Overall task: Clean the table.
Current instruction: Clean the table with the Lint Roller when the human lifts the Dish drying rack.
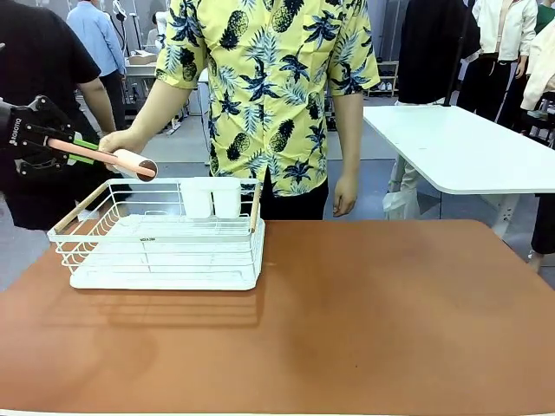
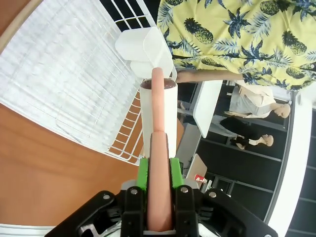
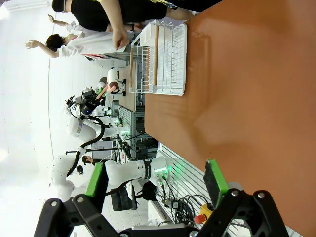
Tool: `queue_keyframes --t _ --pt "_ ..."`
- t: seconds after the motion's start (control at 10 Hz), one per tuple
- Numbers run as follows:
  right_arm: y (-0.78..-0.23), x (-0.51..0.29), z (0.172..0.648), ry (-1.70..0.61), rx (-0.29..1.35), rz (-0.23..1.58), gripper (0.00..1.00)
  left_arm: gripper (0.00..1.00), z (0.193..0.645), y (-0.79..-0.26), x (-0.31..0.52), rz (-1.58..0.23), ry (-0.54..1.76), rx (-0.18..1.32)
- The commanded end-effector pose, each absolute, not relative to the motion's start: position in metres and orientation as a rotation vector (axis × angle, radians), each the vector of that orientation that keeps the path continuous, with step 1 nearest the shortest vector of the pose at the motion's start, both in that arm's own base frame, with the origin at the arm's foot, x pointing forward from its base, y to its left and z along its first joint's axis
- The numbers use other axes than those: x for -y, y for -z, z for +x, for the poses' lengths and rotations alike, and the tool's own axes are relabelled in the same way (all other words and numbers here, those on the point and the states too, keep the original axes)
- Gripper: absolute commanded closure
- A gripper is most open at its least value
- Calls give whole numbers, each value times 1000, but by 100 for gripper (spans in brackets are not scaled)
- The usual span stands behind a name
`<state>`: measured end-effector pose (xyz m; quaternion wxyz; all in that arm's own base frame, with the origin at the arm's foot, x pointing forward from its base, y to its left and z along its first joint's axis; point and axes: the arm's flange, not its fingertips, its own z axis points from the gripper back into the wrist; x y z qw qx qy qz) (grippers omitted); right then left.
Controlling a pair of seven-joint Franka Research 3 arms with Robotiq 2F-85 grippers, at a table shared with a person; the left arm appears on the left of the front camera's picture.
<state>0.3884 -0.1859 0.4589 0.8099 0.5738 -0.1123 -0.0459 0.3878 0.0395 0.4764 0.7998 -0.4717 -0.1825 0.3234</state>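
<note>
Left gripper (image 2: 159,170) holds a lint roller (image 1: 132,163)
Its fingers are shut tight on the pink handle, and a person's hand (image 1: 115,142) touches the roller. The right gripper (image 3: 155,178) is wide open and holds nothing. The brown table (image 1: 373,312) lies below, with a white dish rack (image 1: 165,279) on its left side.

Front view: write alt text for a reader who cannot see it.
The left gripper, at the picture's left edge, holds a pink-handled lint roller above the far left corner of a white dish rack, where a person's hand is at its head. The rack stands on a reddish-brown table.
</note>
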Motion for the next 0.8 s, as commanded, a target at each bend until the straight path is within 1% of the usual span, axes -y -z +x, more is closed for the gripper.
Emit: queue_keyframes --t 0.0,0.7 --pt "-463 185 388 100 241 1232 0 100 388 -476 -39 -1012 -692 388" --pt "-463 185 388 100 241 1232 0 100 388 -476 -39 -1012 -692 388"
